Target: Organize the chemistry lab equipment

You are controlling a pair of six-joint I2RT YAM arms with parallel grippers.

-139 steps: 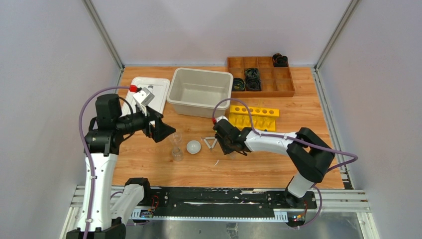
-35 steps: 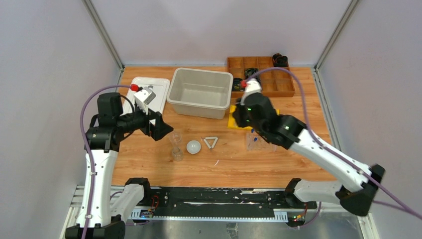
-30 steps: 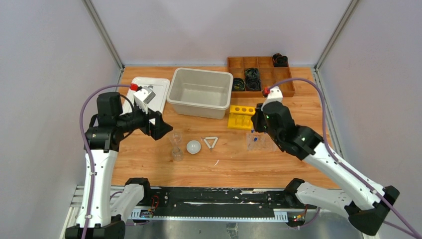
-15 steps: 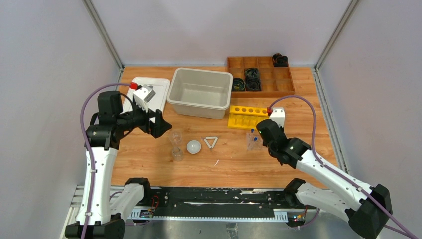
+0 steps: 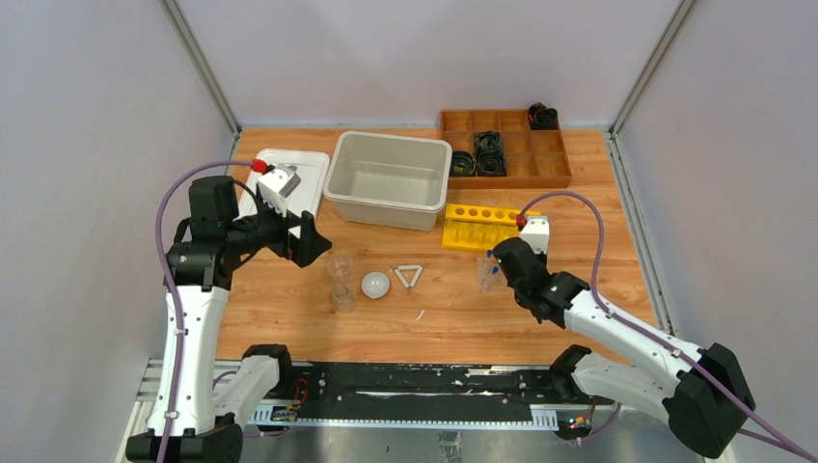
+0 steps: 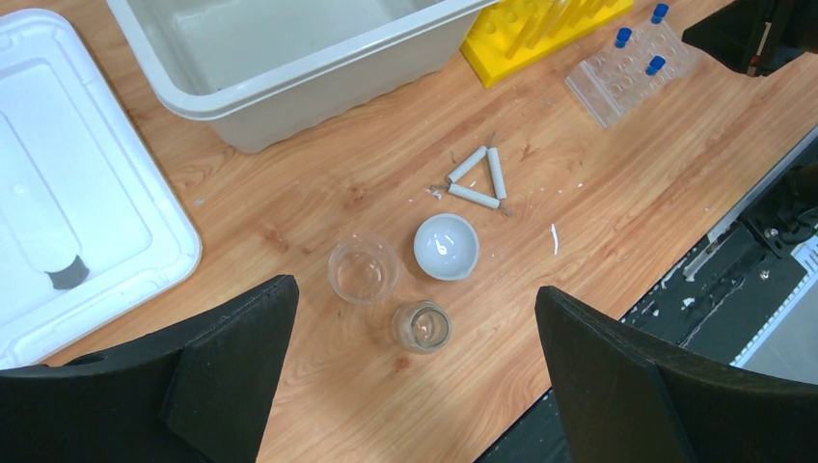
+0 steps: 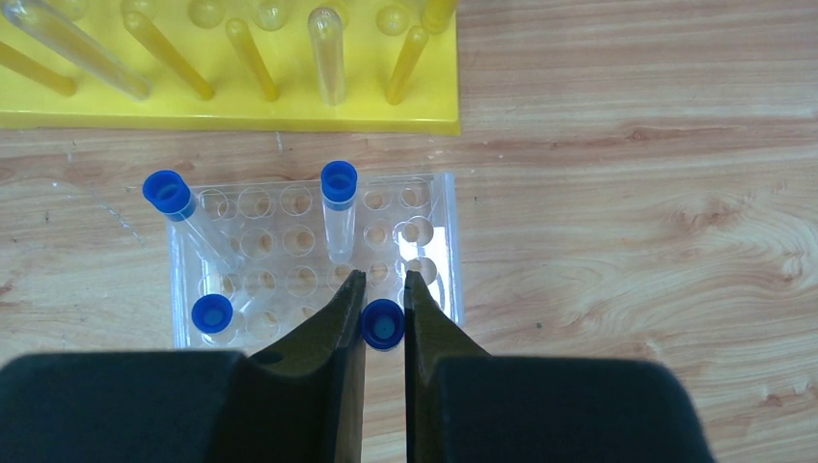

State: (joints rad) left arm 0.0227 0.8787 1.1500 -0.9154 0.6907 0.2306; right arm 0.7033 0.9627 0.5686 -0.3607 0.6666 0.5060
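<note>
Right gripper [image 7: 383, 289] clamped on a blue-capped tube [image 7: 383, 324]; left gripper [image 6: 415, 299] fingers wide apart.
Top view: beakers [image 5: 340, 275], white dish [image 5: 375, 285], triangle frame [image 5: 409, 277] sat mid-frame. Left wrist: same three lay centre, clear rack [image 6: 627, 68] upper right. Right wrist: held tube was bottom centre at the rack's lower edge, yellow rack [image 7: 231, 106] along the top.

Glossy clear tubes [image 7: 338, 230], matt wood-grain table [image 7: 627, 222]

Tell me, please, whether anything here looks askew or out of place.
A thin white sliver lies loose near the white triangle frame; one blue-capped clear tube appears to lean in its clear plastic rack.
</note>
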